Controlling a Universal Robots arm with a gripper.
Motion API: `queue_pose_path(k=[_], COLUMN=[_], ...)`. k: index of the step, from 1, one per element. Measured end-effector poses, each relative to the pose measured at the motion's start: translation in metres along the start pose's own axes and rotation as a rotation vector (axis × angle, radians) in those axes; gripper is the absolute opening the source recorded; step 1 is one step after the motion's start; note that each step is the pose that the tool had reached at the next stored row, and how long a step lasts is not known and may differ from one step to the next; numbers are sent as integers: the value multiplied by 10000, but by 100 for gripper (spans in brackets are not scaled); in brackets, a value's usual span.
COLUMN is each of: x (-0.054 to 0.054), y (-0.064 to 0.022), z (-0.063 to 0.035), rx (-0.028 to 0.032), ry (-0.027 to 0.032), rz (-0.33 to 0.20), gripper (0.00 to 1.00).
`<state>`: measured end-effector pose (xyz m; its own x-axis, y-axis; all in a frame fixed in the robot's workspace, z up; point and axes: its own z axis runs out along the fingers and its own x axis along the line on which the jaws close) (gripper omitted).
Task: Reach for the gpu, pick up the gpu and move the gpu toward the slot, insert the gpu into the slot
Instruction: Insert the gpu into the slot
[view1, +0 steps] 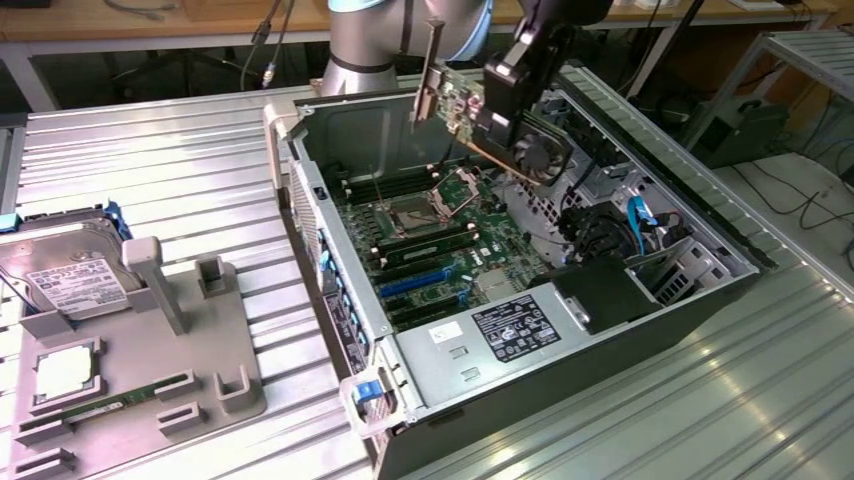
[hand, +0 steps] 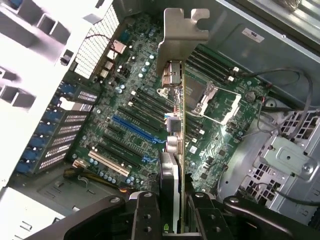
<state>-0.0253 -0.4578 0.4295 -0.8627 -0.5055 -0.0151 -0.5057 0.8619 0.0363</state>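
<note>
My gripper (view1: 514, 80) is shut on the gpu (view1: 514, 135), a flat card with a small fan and a long silver end bracket (view1: 430, 75). It hangs tilted in the air above the far end of the open computer case (view1: 334, 300). In the wrist view the gpu (hand: 181, 130) is edge-on between my fingers (hand: 145, 215), its bracket (hand: 180, 35) pointing away. The slot (hand: 135, 129), a long blue strip on the green motherboard (hand: 220, 150), lies below and to one side of the card, apart from it. In the exterior view the slot (view1: 414, 285) is nearer the camera than the card.
The processor socket (view1: 430, 210) and black memory slots (view1: 387, 190) lie under the card. A power supply (view1: 514, 325) is at the near side of the case, and blue cables (view1: 638, 225) are at the right end. On the exterior view's left, a grey fixture (view1: 200, 330) holds a hard drive (view1: 67, 280) and a memory stick (view1: 114, 405).
</note>
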Motion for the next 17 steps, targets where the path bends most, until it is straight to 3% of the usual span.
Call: queue_pose_path(k=[17], x=[0], y=[0], z=[0], rx=[-39], ry=[94], rz=[-2569], gripper=[28])
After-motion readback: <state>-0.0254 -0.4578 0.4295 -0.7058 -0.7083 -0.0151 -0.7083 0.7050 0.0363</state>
